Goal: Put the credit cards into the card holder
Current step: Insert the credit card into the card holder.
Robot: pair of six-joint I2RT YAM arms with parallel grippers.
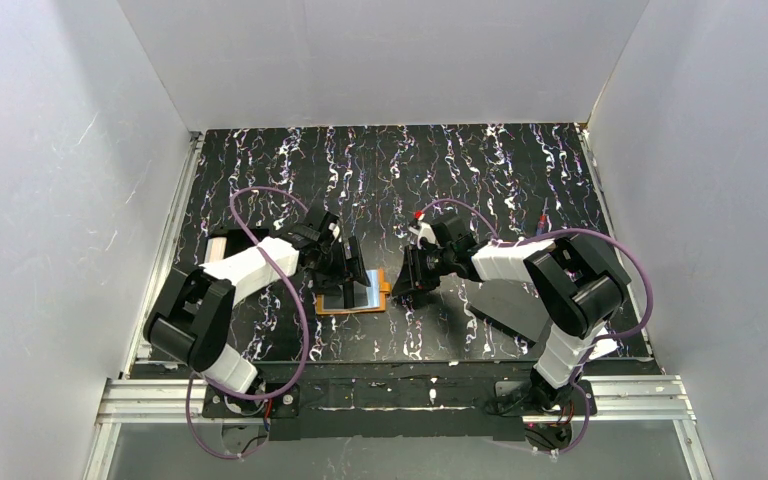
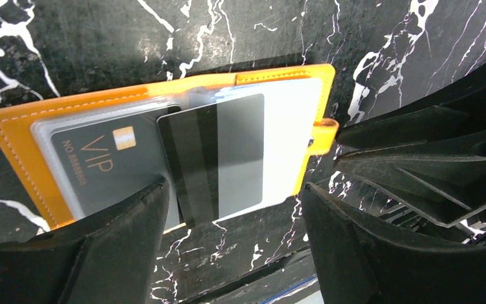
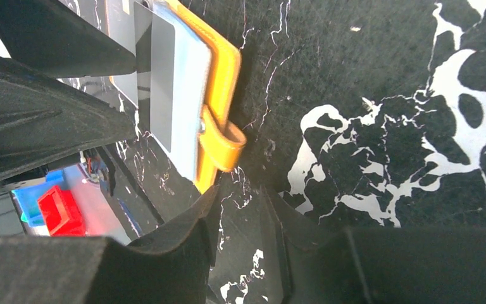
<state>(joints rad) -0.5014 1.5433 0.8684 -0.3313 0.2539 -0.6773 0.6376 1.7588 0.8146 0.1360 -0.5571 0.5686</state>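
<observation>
Left wrist view: holder [image 2: 12, 133] lies open by the near edge of the table [image 2: 417, 38], right under the left gripper [image 2: 234, 196], jaws wide and empty. Card [image 2: 228, 152] lies loose across its fold. Right gripper [image 3: 243, 202], half open and empty, sits beside the tab [image 3: 224, 142].

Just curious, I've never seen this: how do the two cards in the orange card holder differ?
The VIP card lies face up, its gold chip showing; the striped card lies back up. The VIP card sits farther from the card holder's snap tab; the striped card lies nearer it. Both are dark rectangles.
</observation>
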